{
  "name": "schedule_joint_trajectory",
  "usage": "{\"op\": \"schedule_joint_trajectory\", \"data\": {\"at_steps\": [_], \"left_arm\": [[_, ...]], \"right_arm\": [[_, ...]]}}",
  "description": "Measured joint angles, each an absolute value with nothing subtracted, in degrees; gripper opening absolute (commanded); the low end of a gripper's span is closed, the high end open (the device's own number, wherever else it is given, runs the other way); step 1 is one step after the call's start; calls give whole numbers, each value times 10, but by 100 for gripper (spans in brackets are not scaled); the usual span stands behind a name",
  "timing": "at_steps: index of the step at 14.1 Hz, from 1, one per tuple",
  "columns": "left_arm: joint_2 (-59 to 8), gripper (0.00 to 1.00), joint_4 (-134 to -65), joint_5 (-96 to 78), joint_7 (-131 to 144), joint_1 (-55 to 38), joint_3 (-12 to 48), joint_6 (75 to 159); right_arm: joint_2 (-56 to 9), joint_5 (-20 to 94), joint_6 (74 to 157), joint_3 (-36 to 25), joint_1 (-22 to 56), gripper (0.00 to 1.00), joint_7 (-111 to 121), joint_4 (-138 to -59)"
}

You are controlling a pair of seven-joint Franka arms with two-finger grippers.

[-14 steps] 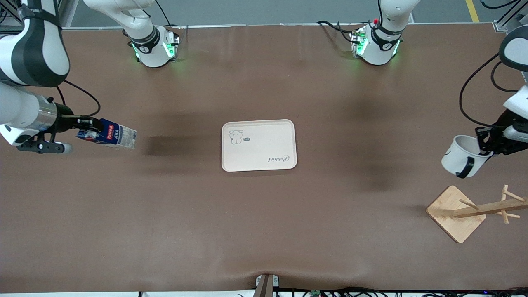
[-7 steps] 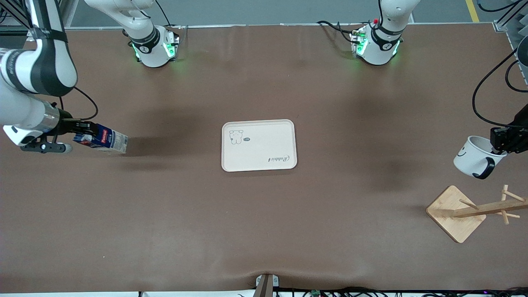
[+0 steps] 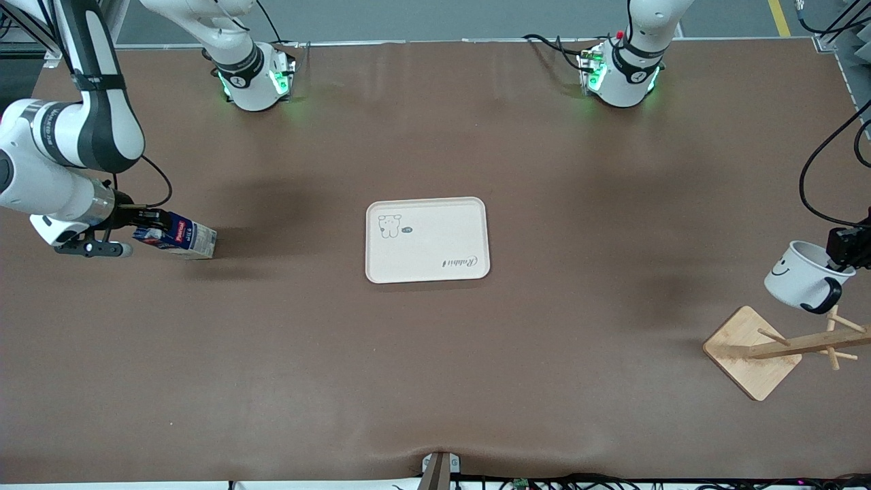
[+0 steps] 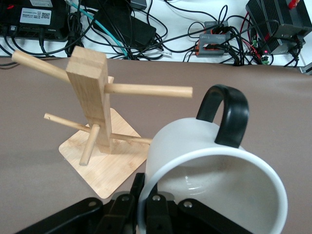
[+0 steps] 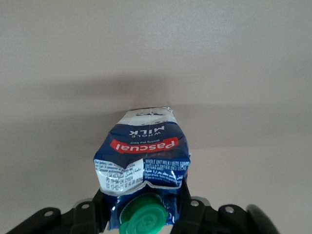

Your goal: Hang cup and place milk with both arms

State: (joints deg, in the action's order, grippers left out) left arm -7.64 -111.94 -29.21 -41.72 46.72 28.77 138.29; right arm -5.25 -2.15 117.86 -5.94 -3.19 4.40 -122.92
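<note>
Right gripper (image 3: 139, 219) grips the milk (image 3: 178, 235) near the tabletop (image 3: 435, 374) edge at its end; left gripper (image 3: 838, 253) clamps the cup (image 3: 803, 277) rim above the wooden rack (image 3: 782, 346).

Right hand (image 3: 139, 219) closed, low, left hand (image 3: 842, 250) closed – both arms outstretched

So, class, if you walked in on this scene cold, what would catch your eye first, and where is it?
Most striking is the white smiley cup, held tilted by the left gripper just above the wooden rack at the left arm's end of the table. At the right arm's end, the right gripper grips the blue milk by its top, tilted. Between them, a cream tray sits mid-table with nothing on it.
</note>
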Motion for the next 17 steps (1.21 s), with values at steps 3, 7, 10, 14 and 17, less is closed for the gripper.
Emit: {"op": "schedule_joint_trajectory", "data": {"at_steps": [3,7,10,14,17], "left_arm": [[-108,0,-1092,-292,-417,467,288,1382],[-133,0,-1075,-292,-417,467,288,1382],[-145,0,-1070,-292,-418,471,288,1382],[-169,100,-1050,-292,-429,474,288,1382],[-174,100,-1037,-292,-429,472,293,1379]], "right_arm": [[-55,-22,1179,-59,-32,100,44,-1229],[-56,-22,1178,-58,-32,100,44,-1228],[-56,-20,1145,-56,-32,100,44,-1196],[-65,-19,1002,-50,-31,100,44,-1029],[-90,-18,903,-44,-15,100,45,-876]]}}
